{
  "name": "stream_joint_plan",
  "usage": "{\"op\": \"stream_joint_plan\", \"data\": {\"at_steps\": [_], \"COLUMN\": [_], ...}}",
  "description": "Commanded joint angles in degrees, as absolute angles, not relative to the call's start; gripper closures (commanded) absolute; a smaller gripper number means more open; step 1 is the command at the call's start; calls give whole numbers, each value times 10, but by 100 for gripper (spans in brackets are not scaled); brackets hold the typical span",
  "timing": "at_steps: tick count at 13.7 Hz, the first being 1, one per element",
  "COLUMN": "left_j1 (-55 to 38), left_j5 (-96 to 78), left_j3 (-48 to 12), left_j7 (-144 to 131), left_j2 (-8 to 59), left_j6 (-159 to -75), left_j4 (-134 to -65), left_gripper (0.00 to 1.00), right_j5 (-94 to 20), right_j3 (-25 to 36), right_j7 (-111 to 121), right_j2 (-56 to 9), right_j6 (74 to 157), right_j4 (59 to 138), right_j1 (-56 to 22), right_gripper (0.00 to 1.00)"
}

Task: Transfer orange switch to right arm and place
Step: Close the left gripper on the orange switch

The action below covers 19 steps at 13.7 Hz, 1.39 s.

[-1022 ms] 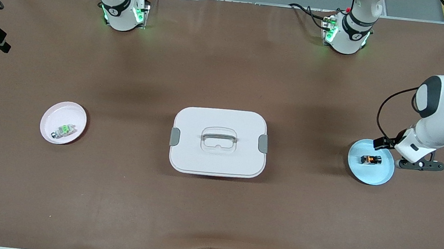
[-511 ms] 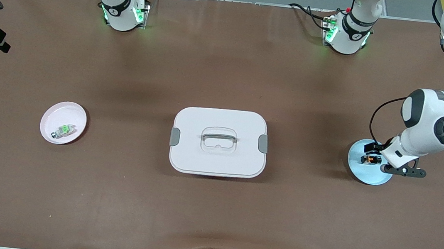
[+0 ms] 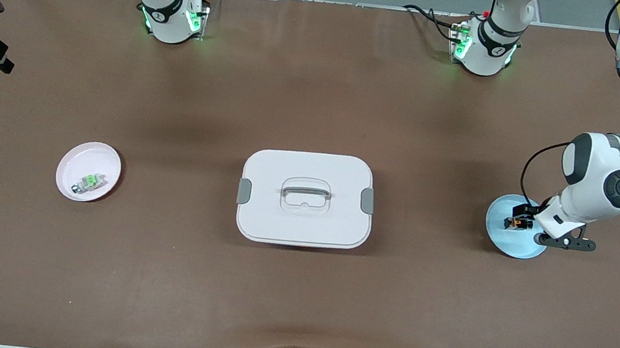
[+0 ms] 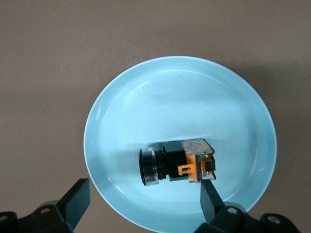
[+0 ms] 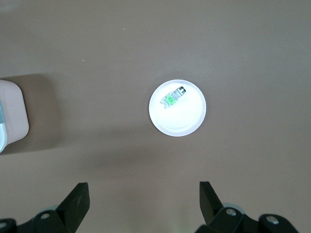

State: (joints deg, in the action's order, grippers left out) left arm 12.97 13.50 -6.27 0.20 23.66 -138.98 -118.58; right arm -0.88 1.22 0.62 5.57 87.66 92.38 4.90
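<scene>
The orange switch (image 4: 177, 165), black-bodied with an orange top and a metal end, lies on its side in a light blue plate (image 4: 146, 97) at the left arm's end of the table. My left gripper (image 4: 144, 194) hangs low over the plate, open, with the switch (image 3: 517, 223) not yet between its spread fingers. One fingertip (image 4: 208, 191) is close beside the orange end; the other is outside the plate's rim. My right gripper (image 5: 143, 194) is open and empty, high over the table near the pink plate (image 5: 184, 121); the front view shows its black fingers at the left edge.
A white lidded box (image 3: 305, 198) with a grey handle stands mid-table. The pink plate (image 3: 75, 162) at the right arm's end holds a whitish part with a green top (image 3: 88, 182). Cables run along the table's near edge.
The left arm has come down lower over the blue plate, but the switch is not yet between its open fingers. The right arm has not moved.
</scene>
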Motion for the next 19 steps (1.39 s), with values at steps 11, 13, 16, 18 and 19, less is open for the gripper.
{"op": "stream_joint_plan", "data": {"at_steps": [11,13,16,18,19], "left_j1": [127,127,126,126,126], "left_j5": [136,136,136,136,136], "left_j3": [-78,-78,-78,-78,-78], "left_j7": [-4,-4,-4,-4,-4], "left_j2": [257,265,273,280,282], "left_j6": [-1417,-1423,-1430,-1437,-1438], "left_j4": [-1178,-1178,-1178,-1178,-1178], "left_gripper": [0,0,0,0,3], "right_j5": [-1,-1,-2,-1,-2], "right_j3": [4,3,3,3,3], "right_j7": [11,11,11,11,10], "right_j2": [49,48,46,46,46], "right_j6": [867,867,867,867,867], "right_j4": [911,911,911,911,911], "right_j1": [58,56,55,55,54], "right_gripper": [0,0,0,0,0]}}
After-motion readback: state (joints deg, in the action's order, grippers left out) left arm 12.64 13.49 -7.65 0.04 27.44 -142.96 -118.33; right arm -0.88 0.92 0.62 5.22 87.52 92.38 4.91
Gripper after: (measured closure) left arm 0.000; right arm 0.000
